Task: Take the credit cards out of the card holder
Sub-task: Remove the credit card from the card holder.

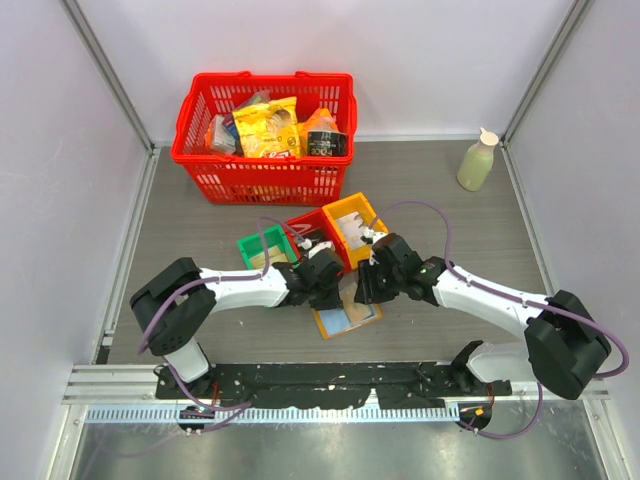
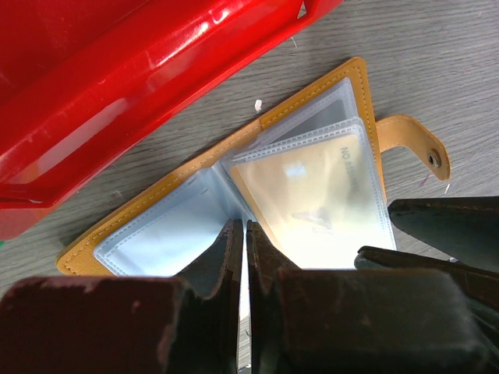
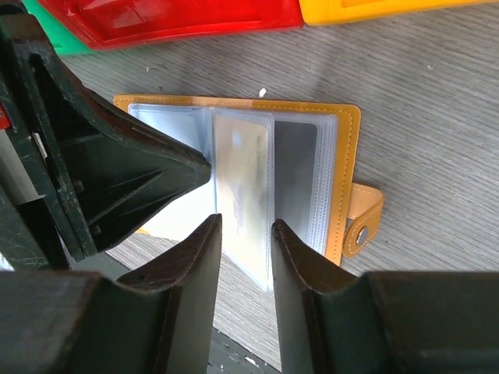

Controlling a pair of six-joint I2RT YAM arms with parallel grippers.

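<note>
White walls close in a grey wood-grain counter (image 1: 200,215). From above, a red basket (image 1: 260,182) of snack packets sits at the back, with a pale bottle (image 1: 477,162) off to the right. A green bin (image 1: 245,243), a red bin (image 1: 300,220) and a yellow-orange bin (image 1: 345,208) are clustered mid-counter. Just in front of them the card holder (image 1: 345,318) lies open, with the left tool (image 1: 325,290) and right tool (image 1: 362,290) meeting over its far edge, nearly touching each other.

The left wrist view shows the holder spread flat beside the red bin, its snap tab (image 2: 417,140) flung outward. A cream credit card (image 2: 312,195) sits inside the top clear sleeve. The left tool (image 2: 244,226) is clenched down to a sliver at the fold between the leaves. I cannot tell whether a sleeve edge is nipped in it or it merely presses there.

The right wrist view has the right tool (image 3: 246,226) released, its jaws apart on either side of the raised leaf that carries the card (image 3: 242,179). The left tool bears on the sleeves just beside it.

My worry is that the right tool closes on plastic and card together. Then a pull would lift the whole holder rather than slide the card free, especially if the left tool's hold at the fold slips. The two tools are also crowded, so a small sideways drift could knock them together or shove the holder against the red bin.
</note>
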